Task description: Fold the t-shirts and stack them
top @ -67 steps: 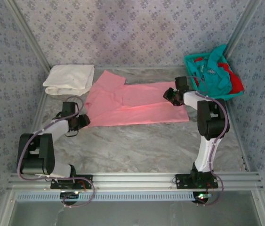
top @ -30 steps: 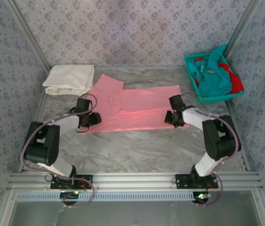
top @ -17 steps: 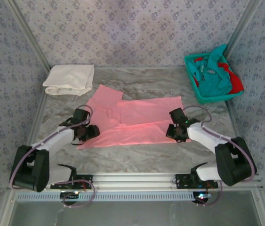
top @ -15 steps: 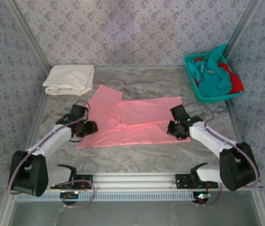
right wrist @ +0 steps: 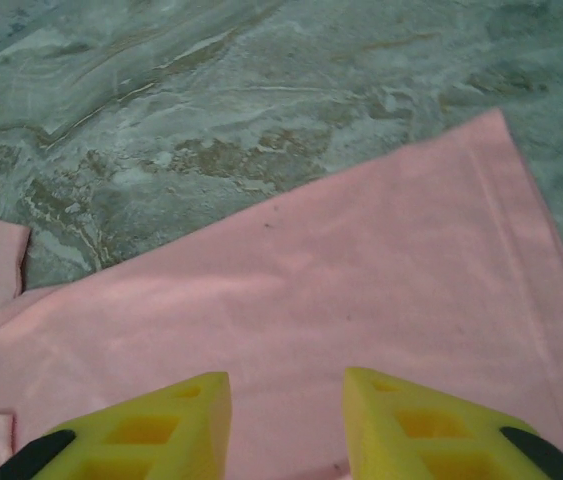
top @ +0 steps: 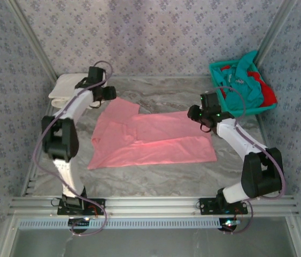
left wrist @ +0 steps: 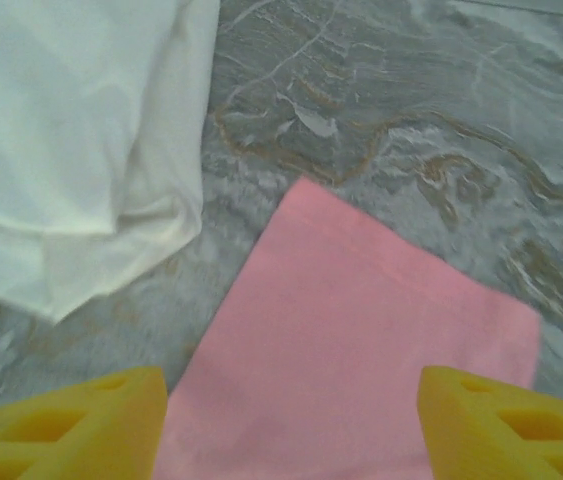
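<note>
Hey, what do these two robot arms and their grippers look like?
The left arm and right arm have white links, bulky black joints and a thin pale purple cable looping alongside. The left gripper's fingers and the right gripper's fingers are blocky yellow with hollow cut-outs; the right ones have black edging.

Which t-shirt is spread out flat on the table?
The salmon pink t-shirt, opened out mid-table. The cream-white t-shirt lies folded far left; the teal t-shirt and red t-shirt are bunched in the basket.

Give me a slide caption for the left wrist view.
Open left end effector over a corner of the salmon pink t-shirt, folded cream-white t-shirt beside it on the marble table.
</note>
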Action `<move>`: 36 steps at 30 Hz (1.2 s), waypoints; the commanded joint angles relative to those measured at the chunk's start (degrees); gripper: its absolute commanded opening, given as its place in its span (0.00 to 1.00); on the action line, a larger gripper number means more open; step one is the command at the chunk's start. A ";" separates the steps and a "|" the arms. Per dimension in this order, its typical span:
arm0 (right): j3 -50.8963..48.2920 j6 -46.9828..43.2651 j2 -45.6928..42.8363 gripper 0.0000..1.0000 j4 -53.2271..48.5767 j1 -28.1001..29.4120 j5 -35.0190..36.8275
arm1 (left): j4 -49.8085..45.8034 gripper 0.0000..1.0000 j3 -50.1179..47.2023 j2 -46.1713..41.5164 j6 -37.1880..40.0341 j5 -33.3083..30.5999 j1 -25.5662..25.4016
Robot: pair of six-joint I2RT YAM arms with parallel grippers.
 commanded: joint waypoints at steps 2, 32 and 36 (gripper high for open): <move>1.01 -1.73 0.42 0.41 4.29 0.53 -0.62 | -10.08 0.70 15.73 12.04 2.55 -4.08 -1.10; -5.66 -2.35 -3.06 0.47 6.35 -2.50 -1.31 | -21.68 0.11 45.34 35.89 5.05 -4.16 -2.72; -0.11 -5.19 3.00 0.48 0.98 -5.12 -2.83 | -20.14 0.00 44.70 33.10 7.20 -5.99 -3.59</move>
